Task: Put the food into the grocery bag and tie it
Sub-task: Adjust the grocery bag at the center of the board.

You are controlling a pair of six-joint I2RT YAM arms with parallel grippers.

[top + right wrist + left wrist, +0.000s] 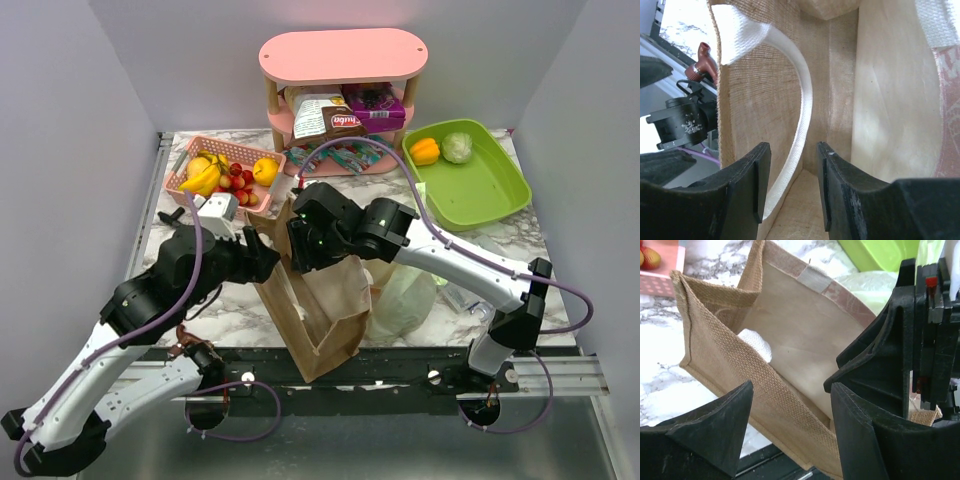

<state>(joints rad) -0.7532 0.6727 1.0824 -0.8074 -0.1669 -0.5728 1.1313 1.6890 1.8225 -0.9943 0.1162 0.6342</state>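
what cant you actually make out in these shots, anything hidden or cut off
- top view: plastic bag mostly hidden behind the jute bag and right arm, handles unseen
- top view: right tool buried under its own wrist
- right wrist view: jute bag floor partly covered by the tool's fingers
- top view: small red fruit in the pink basket too small to name

Left arm [110, 345] and right arm [470, 272]: white shells, black joints, looping purple cables [197, 245]; left tool [790, 395] and right tool [792, 150] matte black.
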